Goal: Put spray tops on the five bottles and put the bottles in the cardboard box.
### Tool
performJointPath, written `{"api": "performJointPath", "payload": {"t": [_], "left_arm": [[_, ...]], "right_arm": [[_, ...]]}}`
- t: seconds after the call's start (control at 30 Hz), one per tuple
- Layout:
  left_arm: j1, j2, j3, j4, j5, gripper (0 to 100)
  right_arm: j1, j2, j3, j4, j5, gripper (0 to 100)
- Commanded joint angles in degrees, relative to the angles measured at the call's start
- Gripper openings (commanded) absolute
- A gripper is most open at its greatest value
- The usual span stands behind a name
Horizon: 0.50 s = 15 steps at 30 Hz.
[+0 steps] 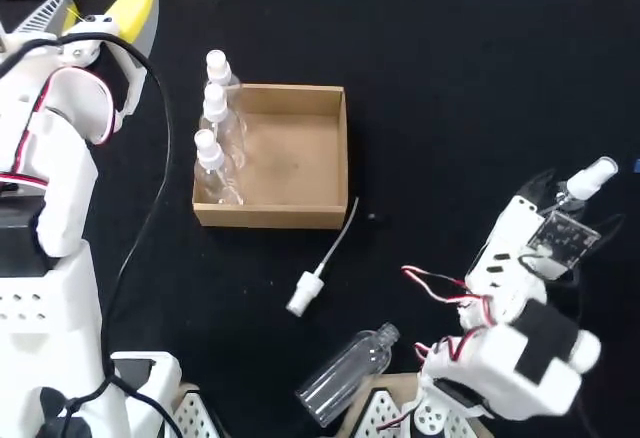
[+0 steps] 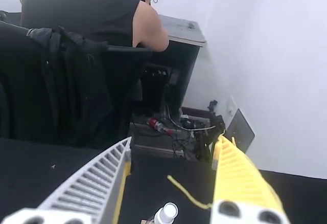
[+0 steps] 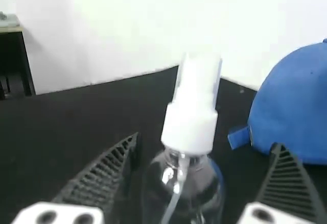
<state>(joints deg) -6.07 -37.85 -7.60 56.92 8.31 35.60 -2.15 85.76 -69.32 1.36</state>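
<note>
Left gripper point(image 1: 92, 10) sits over the far left corner of the black tabletop point(image 1: 450, 78). Its fingers are partly open, one white and one yellow, with nothing between them. In the left wrist view the left gripper point(image 2: 172, 144) has a white spray top point(image 2: 166, 214) low between its fingers, well clear of both.

The cardboard box point(image 1: 300, 214) sits left of the tabletop's centre and is open on top. Three capped bottles point(image 1: 218, 163) stand inside in a row along its left wall. All are upright with white spray tops on. The rest of the box floor is bare.

A loose spray top point(image 1: 305, 293) lies on the tabletop just in front of the box. Its thin tube points toward the box's front right corner.

An uncapped bottle point(image 1: 345, 373) lies on its side near the front edge, neck pointing toward the right arm.

Right gripper point(image 1: 572, 206) is at the right edge of the tabletop, open around the body of a bottle point(image 1: 588, 180) that is tilted, its spray top on and pointing away. In the right wrist view the bottle point(image 3: 184, 183) sits between the black fingers point(image 3: 110, 168). A blue cap point(image 3: 296, 111) lies just beyond.
</note>
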Motion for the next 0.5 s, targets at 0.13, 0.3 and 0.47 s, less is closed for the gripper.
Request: {"api": "performJointPath", "payload": {"t": [0.13, 0.3, 0.47], "left_arm": [[-0.2, -0.1, -0.6, -1.4, -0.5, 23], [-0.2, -0.1, -0.6, -1.4, -0.5, 23], [-0.2, -0.1, -0.6, -1.4, -0.5, 23]], "right_arm": [[-0.9, -10.8, -1.0, 11.3, 0.0, 34.7], [-0.9, -11.7, -1.3, 11.3, 0.4, 34.7], [-1.1, -9.3, -2.2, 11.4, 0.4, 34.6]]}}
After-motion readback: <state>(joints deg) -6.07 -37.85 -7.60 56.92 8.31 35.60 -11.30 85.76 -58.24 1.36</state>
